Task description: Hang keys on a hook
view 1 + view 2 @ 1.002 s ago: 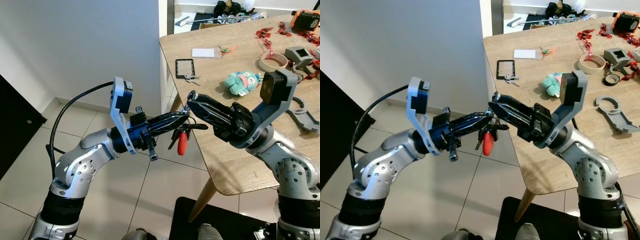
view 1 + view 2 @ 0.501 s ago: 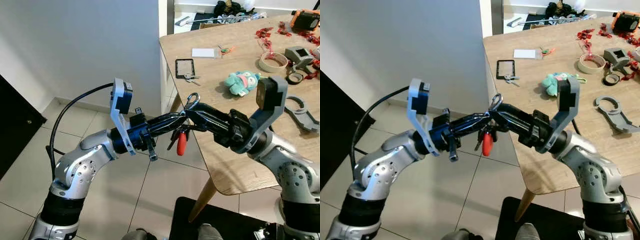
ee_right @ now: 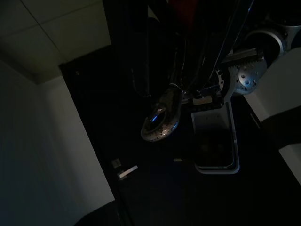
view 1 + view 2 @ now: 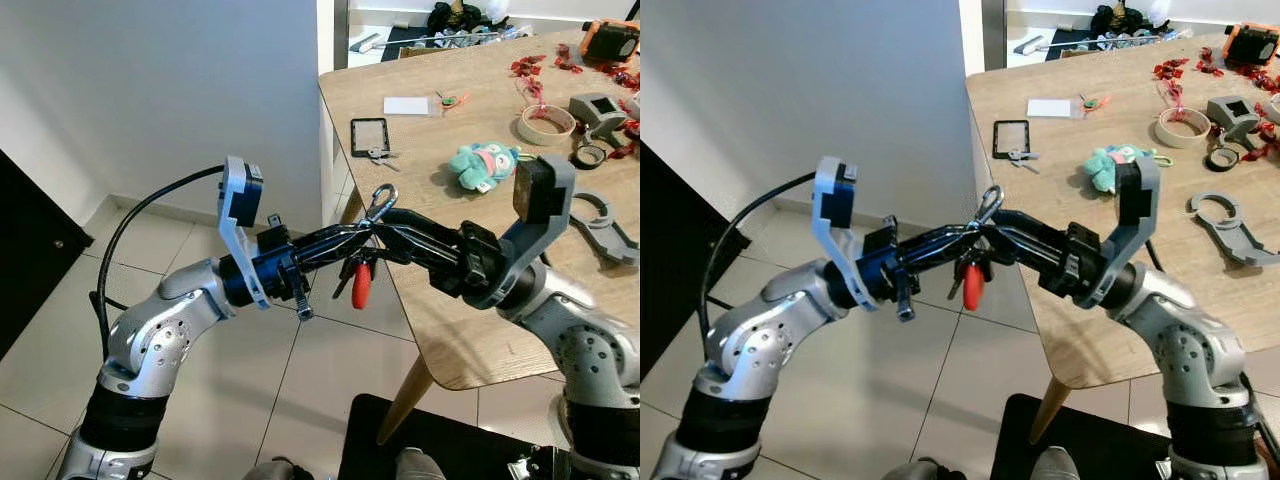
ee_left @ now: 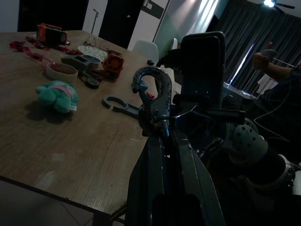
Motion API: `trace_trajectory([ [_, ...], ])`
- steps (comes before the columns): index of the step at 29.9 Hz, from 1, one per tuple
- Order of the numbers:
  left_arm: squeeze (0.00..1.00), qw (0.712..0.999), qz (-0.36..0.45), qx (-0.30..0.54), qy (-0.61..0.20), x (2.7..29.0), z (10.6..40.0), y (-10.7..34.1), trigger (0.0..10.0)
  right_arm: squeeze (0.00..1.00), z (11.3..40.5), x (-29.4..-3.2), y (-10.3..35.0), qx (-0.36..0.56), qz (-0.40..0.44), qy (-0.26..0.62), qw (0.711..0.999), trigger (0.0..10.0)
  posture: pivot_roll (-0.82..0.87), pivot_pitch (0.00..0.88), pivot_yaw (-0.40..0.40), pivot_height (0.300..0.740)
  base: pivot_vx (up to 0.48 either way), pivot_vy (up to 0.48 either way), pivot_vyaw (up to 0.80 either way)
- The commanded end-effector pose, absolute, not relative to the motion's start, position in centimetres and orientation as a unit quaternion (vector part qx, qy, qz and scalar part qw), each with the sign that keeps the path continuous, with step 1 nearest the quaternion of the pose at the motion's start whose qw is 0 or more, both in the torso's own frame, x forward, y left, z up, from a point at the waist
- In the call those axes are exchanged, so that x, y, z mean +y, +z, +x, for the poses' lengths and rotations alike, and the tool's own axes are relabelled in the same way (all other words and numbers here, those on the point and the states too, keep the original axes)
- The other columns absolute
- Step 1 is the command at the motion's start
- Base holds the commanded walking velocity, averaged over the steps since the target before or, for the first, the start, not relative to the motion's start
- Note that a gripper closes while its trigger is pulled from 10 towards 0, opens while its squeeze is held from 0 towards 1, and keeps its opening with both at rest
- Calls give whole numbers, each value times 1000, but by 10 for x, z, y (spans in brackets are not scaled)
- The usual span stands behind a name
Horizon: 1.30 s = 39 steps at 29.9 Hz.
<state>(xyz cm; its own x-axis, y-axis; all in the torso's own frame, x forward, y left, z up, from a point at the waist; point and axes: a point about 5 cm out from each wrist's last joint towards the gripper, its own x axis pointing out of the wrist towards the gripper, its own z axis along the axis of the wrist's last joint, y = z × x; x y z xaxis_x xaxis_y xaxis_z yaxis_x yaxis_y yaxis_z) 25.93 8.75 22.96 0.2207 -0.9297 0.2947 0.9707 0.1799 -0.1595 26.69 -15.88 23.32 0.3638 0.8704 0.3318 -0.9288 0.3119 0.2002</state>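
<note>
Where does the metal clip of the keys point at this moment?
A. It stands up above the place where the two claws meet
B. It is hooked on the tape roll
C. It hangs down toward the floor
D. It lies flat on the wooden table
A: the metal clip rises above the tips of the left claw and the right claw, while the red key tag hangs below them.

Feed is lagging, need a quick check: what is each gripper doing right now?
Left gripper: closed on the key bunch, just below its silver carabiner.
Right gripper: at the same bunch; grip cannot be told.
</note>
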Motion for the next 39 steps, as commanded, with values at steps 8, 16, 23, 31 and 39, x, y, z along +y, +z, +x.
trace_trajectory([
  [8, 0, 711, -175, -68, -677, 79, 241, 231, 10000, 0, 269, -152, 230, -76, 206, 560, 799, 10000, -104, 149, 96, 740, 0, 0, 0],
  [16, 0, 714, -188, -61, -672, 82, 243, 225, 10000, 0, 265, -153, 229, -75, 224, 572, 785, 10000, -106, 150, 94, 740, 0, 0, 0],
  [23, 0, 746, -197, -57, -633, 101, 255, 216, 10000, 0, 265, -166, 222, -57, 219, 554, 801, 10000, -105, 150, 92, 740, 0, 0, 0],
  [31, 0, 780, -194, -54, -592, 124, 265, 208, 10000, 0, 264, -169, 211, -27, 207, 548, 810, 10000, -107, 143, 90, 740, 0, 0, 0],
  [39, 0, 835, -177, -58, -518, 160, 278, 199, 10000, 0, 265, -166, 194, 13, 184, 538, 822, 10000, -103, 135, 92, 740, 0, 0, 0],
])
